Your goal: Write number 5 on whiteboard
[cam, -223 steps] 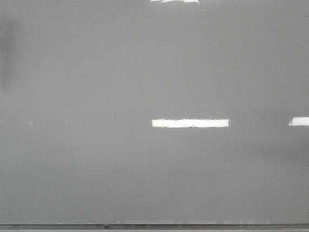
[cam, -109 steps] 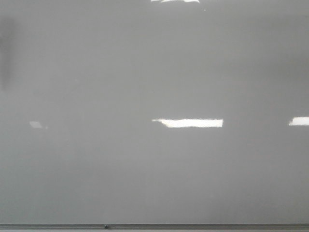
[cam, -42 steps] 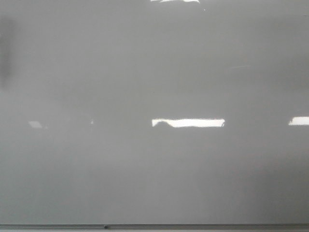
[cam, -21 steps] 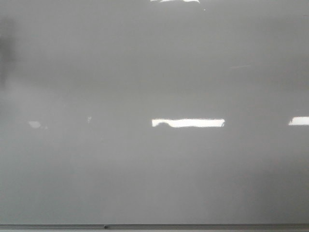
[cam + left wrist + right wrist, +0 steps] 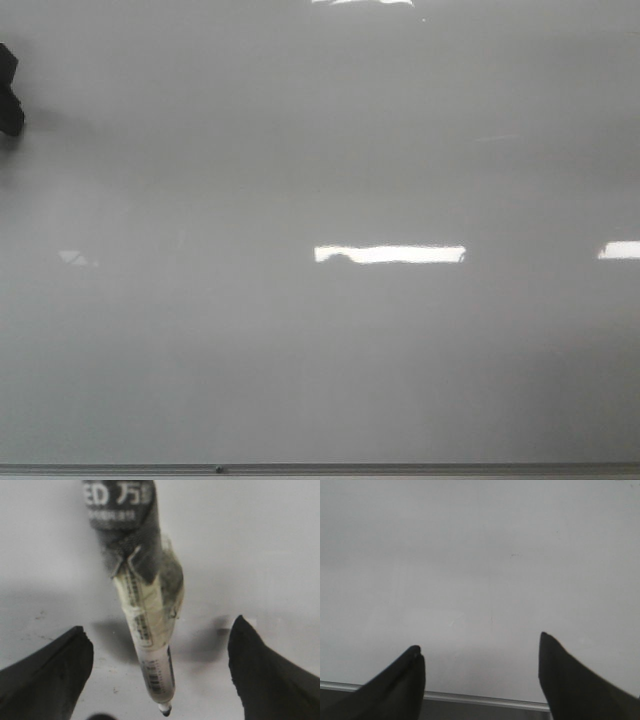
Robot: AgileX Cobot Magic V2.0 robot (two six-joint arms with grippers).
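Because the large glossy pale grey whiteboard (image 5: 330,360) shows no black digit yet, the writing has not begun. The taped grey marker pen (image 5: 142,605) sits between the wide-apart fingers of the left claw (image 5: 160,675), not held yet but about to be grasped. The right claw (image 5: 480,672) hangs released and empty near the board's thin metal edge strip (image 5: 485,699).

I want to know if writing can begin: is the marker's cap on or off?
Off. In the left wrist view the marker ends in a bare dark tip. No 5 is visible yet.
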